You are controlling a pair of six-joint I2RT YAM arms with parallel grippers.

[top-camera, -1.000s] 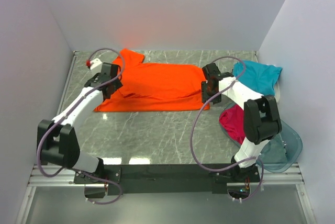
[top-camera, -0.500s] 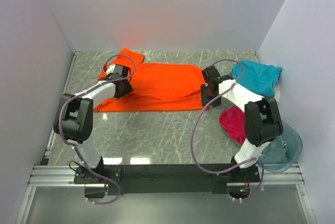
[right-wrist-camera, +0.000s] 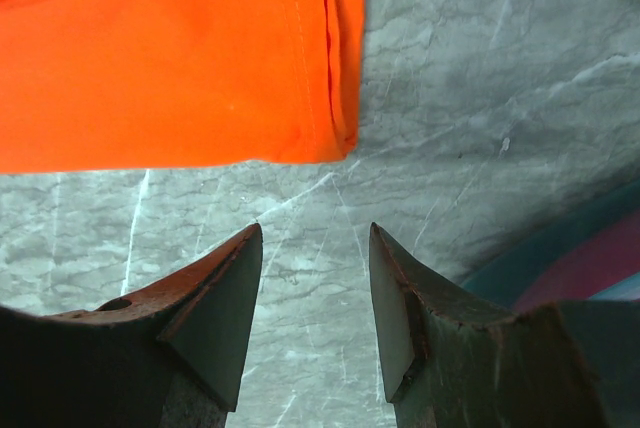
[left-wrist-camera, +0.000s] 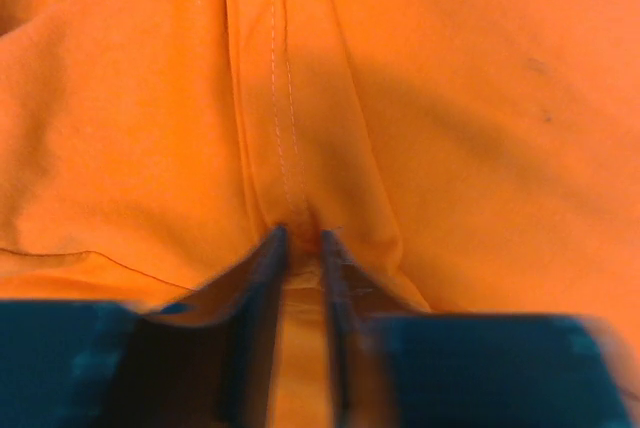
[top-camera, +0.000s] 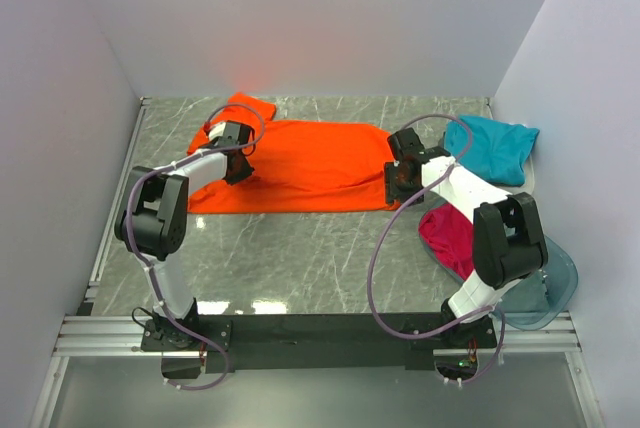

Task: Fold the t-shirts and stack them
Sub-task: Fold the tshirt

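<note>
Left pincer pinches a seam ridge of the orange t-shirt; right pincer gapes above the worktop; its arm half hides the magenta t-shirt.

Left tool nearly closed, pinching seam ridge of orange t-shirt.

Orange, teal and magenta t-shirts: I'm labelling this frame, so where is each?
orange t-shirt (top-camera: 310,160), top external view, middle of its body.
teal t-shirt (top-camera: 492,148), top external view, centre of the heap.
magenta t-shirt (top-camera: 441,232), top external view, exposed left part.
</note>
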